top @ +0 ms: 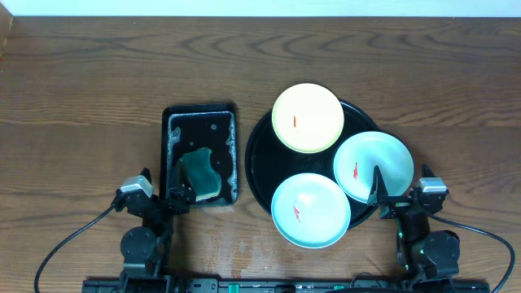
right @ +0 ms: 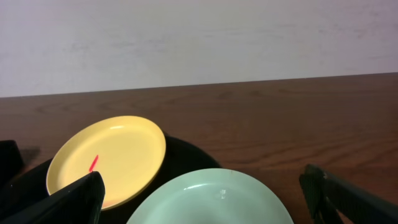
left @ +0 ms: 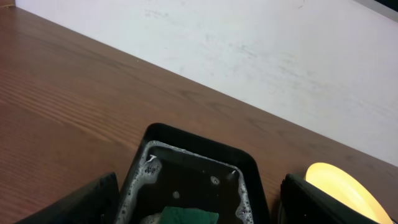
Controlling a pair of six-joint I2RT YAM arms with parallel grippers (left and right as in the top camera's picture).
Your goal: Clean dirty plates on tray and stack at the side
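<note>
The round black tray (top: 259, 155) holds three plates. A pale yellow plate (top: 307, 118) with a red smear lies at its far side. A mint-green plate (top: 373, 165) with a red smear lies at the right, and another mint-green plate (top: 310, 210) at the front. My right gripper (top: 389, 202) is open at the tray's near right edge, its left finger over the right green plate (right: 211, 199) and its right finger just right of it; the yellow plate (right: 109, 155) lies beyond. My left gripper (top: 167, 198) is open over the near end of the rectangular tray, just left of the green sponge (left: 189, 216).
The small rectangular black tray (top: 200, 153) holds soapy water and the green sponge (top: 200, 172), left of the round tray. A pale wall (left: 261, 50) rises beyond the table's far edge. Bare wooden table (top: 89, 89) lies to the left and far side.
</note>
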